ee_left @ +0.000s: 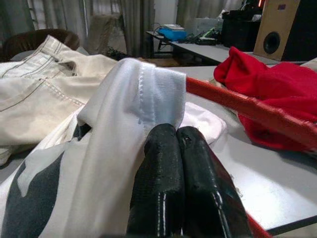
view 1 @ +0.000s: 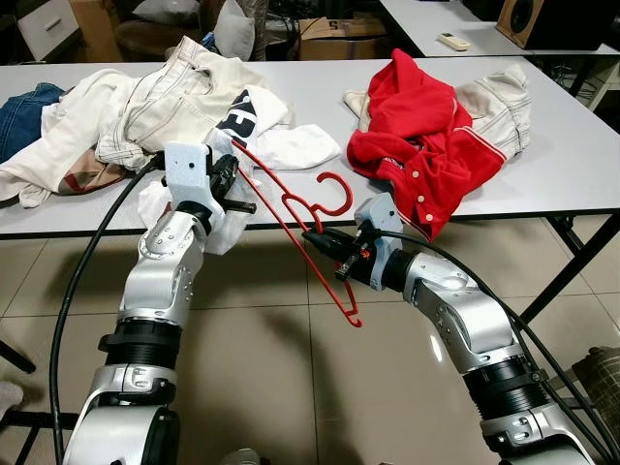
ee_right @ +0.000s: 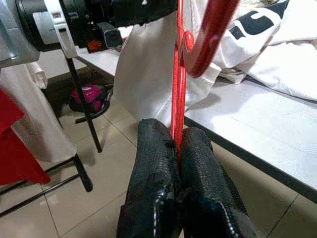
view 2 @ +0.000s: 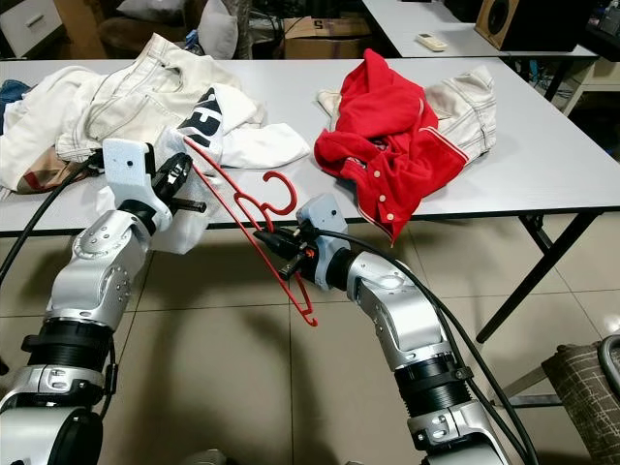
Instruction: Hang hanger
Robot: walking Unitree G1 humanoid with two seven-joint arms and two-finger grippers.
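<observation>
At the table's (view 1: pixel 542 194) far left edge, blue jeans (view 1: pixel 21 116), half under a heap of cream clothing (view 1: pixel 145 107) spread toward the middle. Draped over the near edge beside that heap, a white T-shirt with black lettering (view 1: pixel 254 121), hem hanging off the table. Just in front of the near edge, left gripper (view 1: pixel 242 190), fingers (ee_left: pixel 183 188) pressed together and pinching a fold of the white T-shirt's cloth, seen close in the left wrist view.

Running from the shirt's opening down past the table edge, a red plastic hanger (view 1: pixel 315 247), tilted, one end tucked into the white T-shirt near the left gripper, hook curled upward just before the near edge, the other end hanging low over the tiled floor (view 1: pixel 291 368). Below the near edge, around the middle, right gripper (view 1: pixel 312 235), fingers (ee_right: pixel 203 173) clamped on the hanger's red bar just under the hook.

Right of centre on the table, a red jacket with white snaps (view 1: pixel 417 145), one corner spilling over the near edge. Under and behind it, toward the right edge, a cream denim garment (view 1: pixel 499 111).

Beyond, a second table (view 1: pixel 504 24) carrying a white remote control (view 1: pixel 452 41), a wooden speaker (view 1: pixel 528 19) at its far right corner. Between the two tables, a cardboard box (view 1: pixel 334 39).
</observation>
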